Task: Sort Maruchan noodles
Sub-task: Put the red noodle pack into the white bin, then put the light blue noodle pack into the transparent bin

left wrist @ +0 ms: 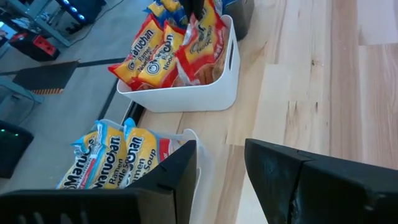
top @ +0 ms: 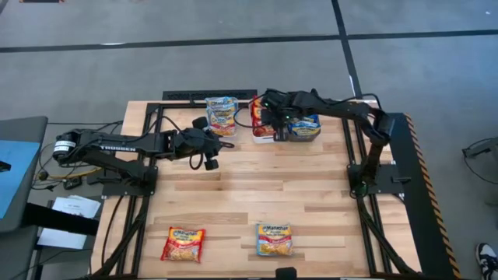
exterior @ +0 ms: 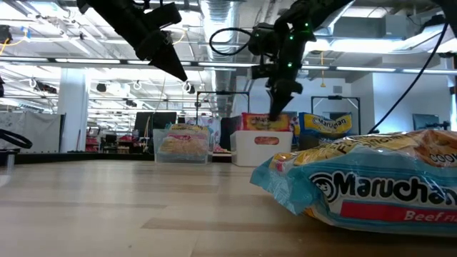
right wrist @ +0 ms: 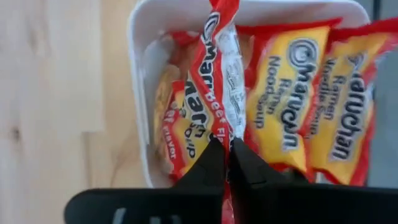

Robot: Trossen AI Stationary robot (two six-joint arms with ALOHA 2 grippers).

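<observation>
My right gripper (top: 267,120) (exterior: 274,114) (right wrist: 227,146) hangs over the white bin (top: 263,137) (exterior: 265,151) (right wrist: 138,74) at the table's far edge, shut on a red Maruchan packet (right wrist: 217,68). More red packets (right wrist: 323,106) stand in that bin. My left gripper (top: 208,146) (exterior: 175,68) (left wrist: 221,165) is open and raised, near the clear bin (top: 222,117) (exterior: 182,146) (left wrist: 186,134) of blue and orange packets. A red packet (top: 183,243) and a blue packet (top: 274,239) (exterior: 371,187) lie flat by the near edge. My right gripper pinches the red packet between its two fingers by its crimped end seam (right wrist: 227,127), coming from above and pointing down. The packet hangs upright below the fingers, its lower part down in the white bin among the other red packets.
A dark bin (top: 305,129) (exterior: 325,128) with blue packets stands right of the white bin. The three bins line the far edge. The wood between the bins and the two near packets (top: 257,190) is bare. Black frame rails border the table.
</observation>
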